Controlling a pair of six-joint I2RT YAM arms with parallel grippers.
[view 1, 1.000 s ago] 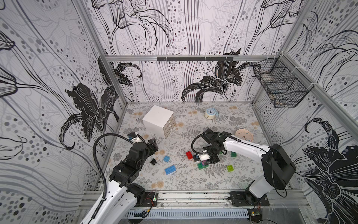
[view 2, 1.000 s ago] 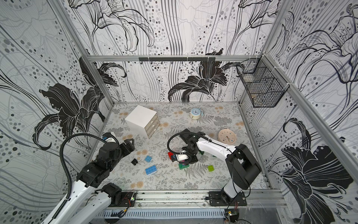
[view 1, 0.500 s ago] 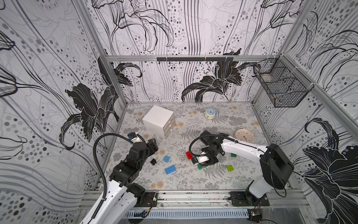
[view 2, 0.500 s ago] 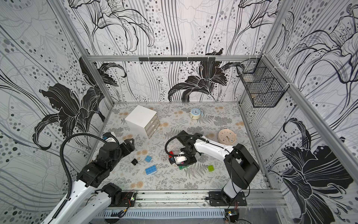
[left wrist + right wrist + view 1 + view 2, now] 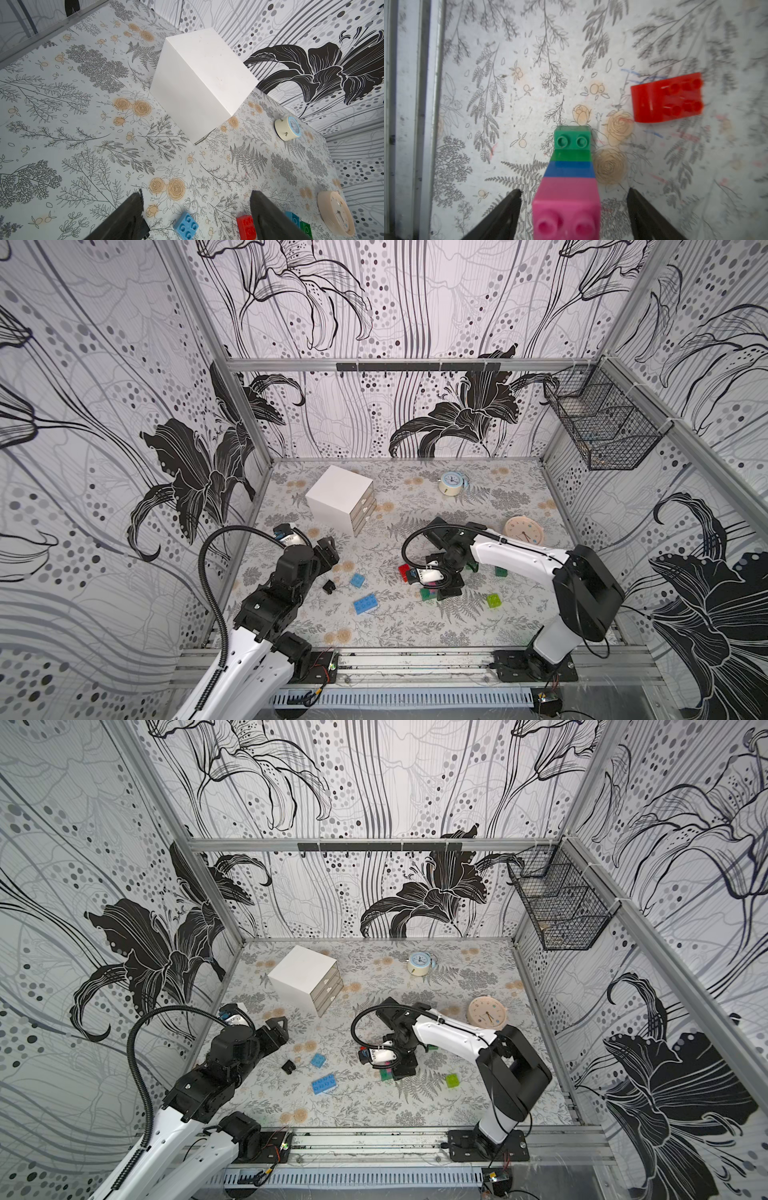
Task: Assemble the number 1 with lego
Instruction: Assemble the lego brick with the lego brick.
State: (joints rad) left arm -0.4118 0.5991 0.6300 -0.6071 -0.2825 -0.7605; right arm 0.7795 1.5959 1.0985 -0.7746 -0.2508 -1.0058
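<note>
We see the right gripper point(image 5: 574, 191) low over the floral-printed table point(image 5: 508, 83), its jaws spread wide. There is a clear gap on each side of a joined lego piece made of a pink studded plastic brick point(image 5: 566, 197), a blue brick point(image 5: 571, 169) and a green brick point(image 5: 572, 141), so the fingers do not touch it. A red oblong studded brick point(image 5: 667, 98) lies apart from that piece, close by. In a top view, a light blue square brick point(image 5: 357, 580), a blue oblong brick point(image 5: 365, 604) and a small black brick point(image 5: 329, 585) lie between the two arms. A lime brick point(image 5: 493, 600) and a dark green brick point(image 5: 500, 571) sit nearer the right arm's base. The left gripper point(image 5: 196, 193) hangs above the table with jaws spread, holding nothing, near a white box of drawers point(image 5: 199, 83).
</note>
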